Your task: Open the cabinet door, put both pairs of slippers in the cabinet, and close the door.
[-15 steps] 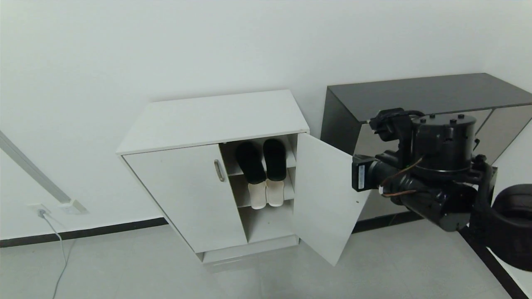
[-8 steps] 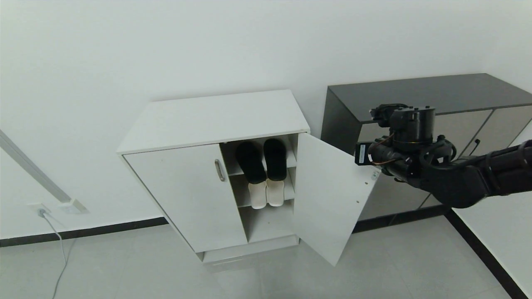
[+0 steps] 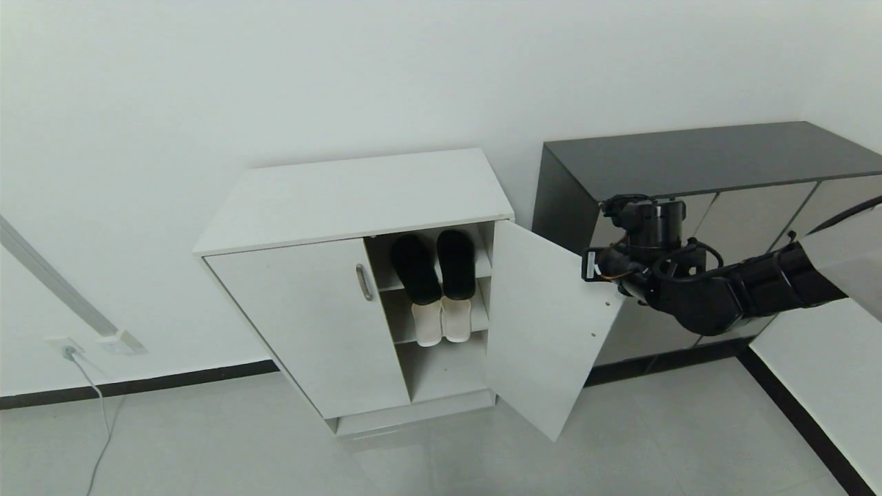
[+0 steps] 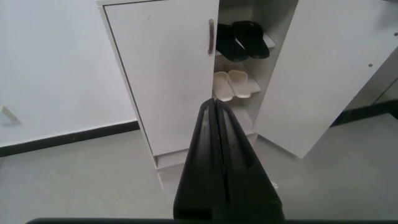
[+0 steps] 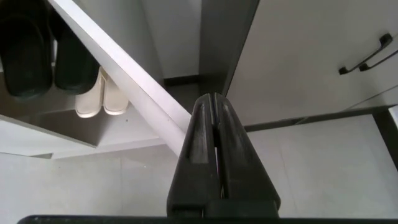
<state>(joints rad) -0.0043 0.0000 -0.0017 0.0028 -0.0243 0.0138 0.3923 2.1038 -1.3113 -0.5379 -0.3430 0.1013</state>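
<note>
Inside the cabinet (image 3: 344,200), seeing black slippers (image 3: 415,269) shelved above white slippers (image 3: 427,324); hovering the clenched, empty right gripper (image 5: 215,101) beside the edge of the open door (image 3: 544,324), left gripper (image 4: 215,104) clenched too; leaving only closing.

It looked like a home entryway: a white wooden two-door shoe cabinet (image 3: 358,200) held a black pair of slippers (image 3: 434,265) and a cream pair of slippers (image 3: 441,320) on its shelves. A dark grey low sideboard (image 3: 689,155) stood at its 3 o'clock and a white wall socket (image 3: 65,348) at its 8 o'clock, above pale grey floor tiles (image 3: 241,441).
</note>
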